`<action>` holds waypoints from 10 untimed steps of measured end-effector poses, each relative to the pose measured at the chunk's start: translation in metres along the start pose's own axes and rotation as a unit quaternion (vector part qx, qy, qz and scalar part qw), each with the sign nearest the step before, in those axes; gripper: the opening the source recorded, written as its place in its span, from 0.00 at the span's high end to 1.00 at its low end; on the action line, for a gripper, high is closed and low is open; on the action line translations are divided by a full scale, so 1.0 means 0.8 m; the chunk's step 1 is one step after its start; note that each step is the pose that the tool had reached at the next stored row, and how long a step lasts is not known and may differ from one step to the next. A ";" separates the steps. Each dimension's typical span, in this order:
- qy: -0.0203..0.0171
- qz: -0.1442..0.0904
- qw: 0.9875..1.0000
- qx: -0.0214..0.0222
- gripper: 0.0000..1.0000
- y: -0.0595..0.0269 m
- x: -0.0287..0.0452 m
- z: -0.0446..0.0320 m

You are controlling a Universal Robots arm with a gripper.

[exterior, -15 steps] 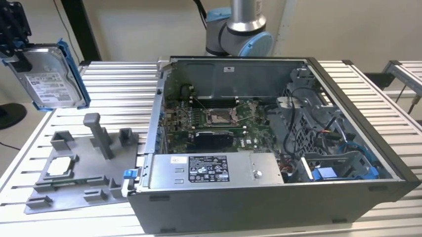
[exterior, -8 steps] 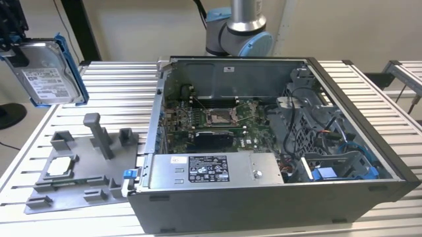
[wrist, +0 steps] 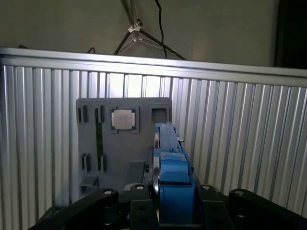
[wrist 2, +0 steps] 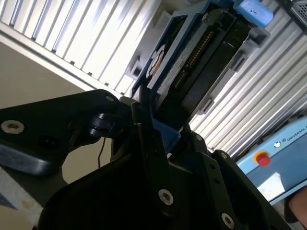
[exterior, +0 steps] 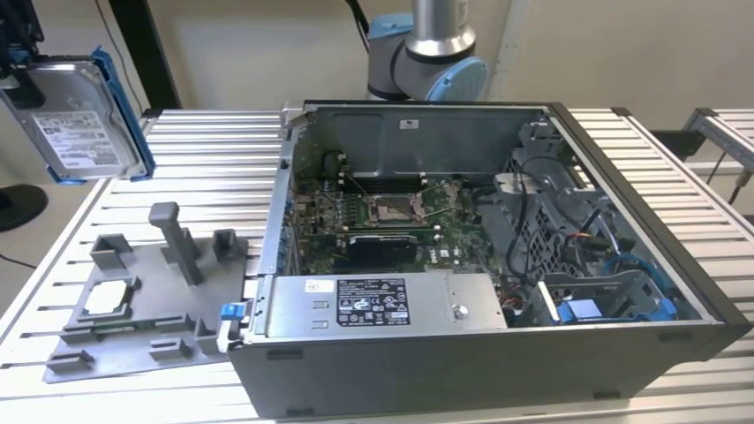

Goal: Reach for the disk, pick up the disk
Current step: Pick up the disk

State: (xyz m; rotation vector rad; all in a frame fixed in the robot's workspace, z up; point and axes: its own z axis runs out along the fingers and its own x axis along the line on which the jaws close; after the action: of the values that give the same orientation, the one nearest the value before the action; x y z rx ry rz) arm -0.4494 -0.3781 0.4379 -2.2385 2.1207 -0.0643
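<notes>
Black hand (wrist: 171, 199), gripping blue-framed flat metal disk (exterior: 80, 119)

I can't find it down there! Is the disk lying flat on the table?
No, in the exterior view the disk hangs upright in the air, raised clear of the table.

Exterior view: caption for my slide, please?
Gripper holds the disk aloft at the exterior view's left, beside the open computer case.

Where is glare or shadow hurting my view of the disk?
Second wrist view: glare washes out the table slats, while the hand and the disk it clamps sit in shadow. First wrist view: a bright patch on the slats by the grey fixture tray; the hand is a dark silhouette. Exterior view: even light, no glare on the disk.
</notes>
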 end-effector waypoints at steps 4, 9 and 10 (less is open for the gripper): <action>0.000 0.000 1.000 0.000 1.00 -0.001 -0.0001 -0.0075; 0.000 0.000 1.000 0.000 1.00 -0.001 -0.0002 -0.0161; 0.000 0.000 1.000 0.000 1.00 -0.001 -0.0002 -0.0177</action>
State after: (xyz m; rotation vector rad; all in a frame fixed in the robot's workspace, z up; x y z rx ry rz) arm -0.4494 -0.3780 0.4521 -2.2384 2.1208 -0.0643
